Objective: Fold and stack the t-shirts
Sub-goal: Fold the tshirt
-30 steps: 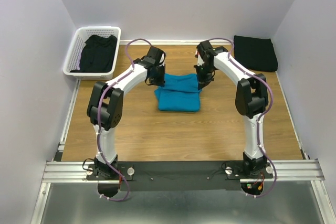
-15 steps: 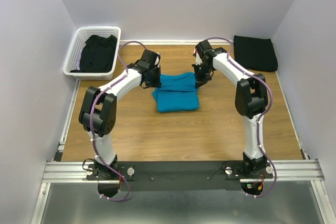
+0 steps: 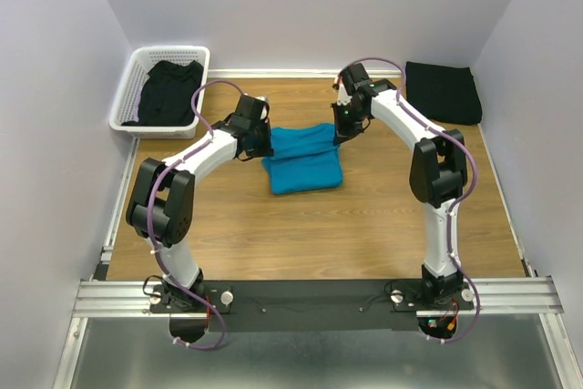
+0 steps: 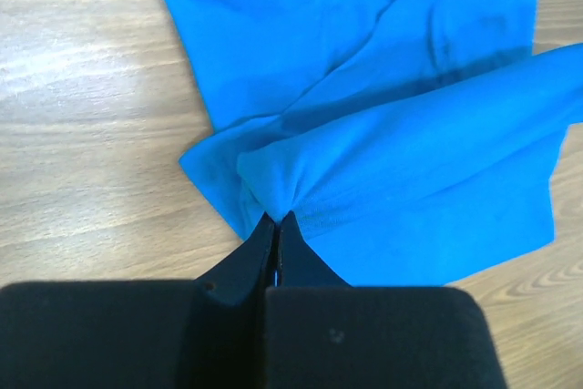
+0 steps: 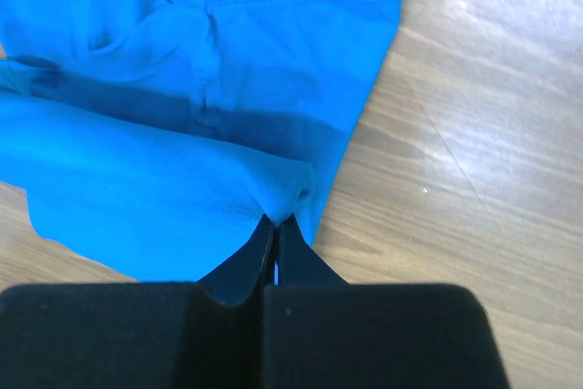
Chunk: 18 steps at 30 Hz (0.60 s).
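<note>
A bright teal-blue t-shirt (image 3: 305,166) lies partly folded on the wooden table, mid-centre. My left gripper (image 3: 265,141) is shut on its far left corner, and the left wrist view shows fabric (image 4: 383,134) bunched at the closed tips (image 4: 276,219). At the far right corner my right gripper (image 3: 341,133) is shut on a pinch of cloth, its tips (image 5: 276,220) together on the teal shirt (image 5: 182,170). Both pinched corners are lifted over the lower layer. A black t-shirt (image 3: 169,90) sits crumpled in the basket. Another black t-shirt (image 3: 444,91) lies folded at the far right.
A white plastic lattice basket (image 3: 126,111) stands at the far left corner against the wall. Walls close in the table on the left, back and right. Both arms arch over the table's middle from their bases on the near rail (image 3: 310,293).
Both grippers have moved left with the teal shirt's corners, the left arm swinging further left. The shirt's upper edge has shifted slightly left and back.
</note>
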Each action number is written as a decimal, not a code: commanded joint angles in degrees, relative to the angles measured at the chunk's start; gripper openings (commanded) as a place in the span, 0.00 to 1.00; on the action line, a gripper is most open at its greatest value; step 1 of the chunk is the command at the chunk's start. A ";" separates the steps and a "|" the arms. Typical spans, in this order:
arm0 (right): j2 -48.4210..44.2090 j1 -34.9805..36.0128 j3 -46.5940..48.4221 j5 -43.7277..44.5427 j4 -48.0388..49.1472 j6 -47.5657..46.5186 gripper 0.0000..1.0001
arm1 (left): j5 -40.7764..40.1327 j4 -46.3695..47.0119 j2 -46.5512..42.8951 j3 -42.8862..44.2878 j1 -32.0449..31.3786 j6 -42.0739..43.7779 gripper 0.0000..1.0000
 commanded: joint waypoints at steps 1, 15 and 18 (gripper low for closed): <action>1.06 -1.06 -0.64 3.44 2.72 -1.46 0.04 | -4.77 0.77 1.99 -1.48 2.40 -0.67 0.00; 0.28 -0.88 -5.30 9.24 6.51 -0.41 0.28 | -4.77 3.33 4.20 0.19 2.40 -0.14 0.34; -2.97 0.78 -5.39 11.00 6.77 -0.85 0.34 | -4.60 2.62 0.60 -0.77 2.31 -0.49 0.53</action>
